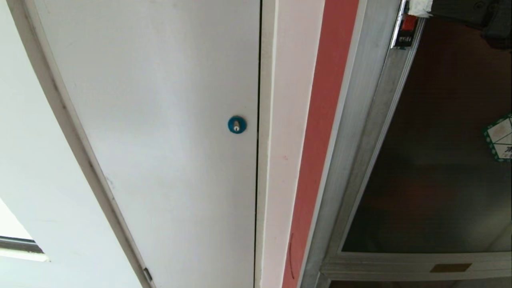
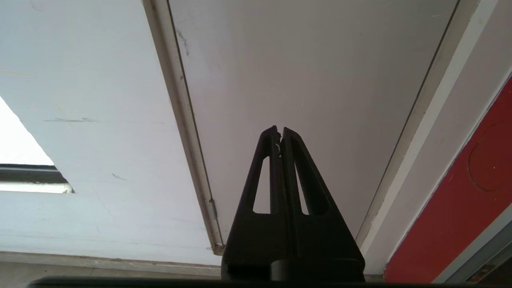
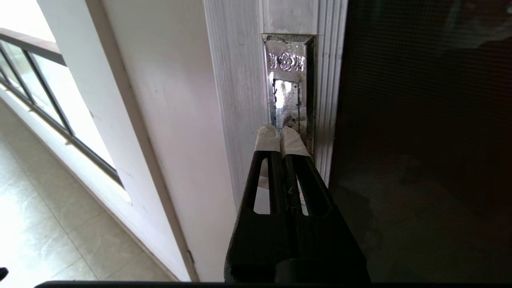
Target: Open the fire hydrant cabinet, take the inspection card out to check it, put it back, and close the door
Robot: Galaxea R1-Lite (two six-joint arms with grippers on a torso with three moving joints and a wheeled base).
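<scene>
The fire hydrant cabinet shows its brushed aluminium frame [image 1: 356, 132] at the right of the head view. Its door [image 1: 436, 152] of dark tinted glass lies flat in the frame, with a green-edged sticker [image 1: 500, 138] on it. A chrome latch plate with a red piece [image 1: 406, 30] sits on the door's edge. My right gripper [image 3: 281, 134] is shut, its white-taped tips against the lower part of that latch plate [image 3: 289, 80]. In the head view its taped tips [image 1: 420, 7] show at the top. The inspection card is hidden. My left gripper [image 2: 280, 131] is shut and holds nothing.
A white door [image 1: 160, 120] with a blue lock [image 1: 237, 125] fills the left, and the parked left gripper points at it. A red wall strip [image 1: 320, 152] separates it from the cabinet. A railing [image 3: 36, 76] and tiled floor [image 3: 48, 224] lie off to one side.
</scene>
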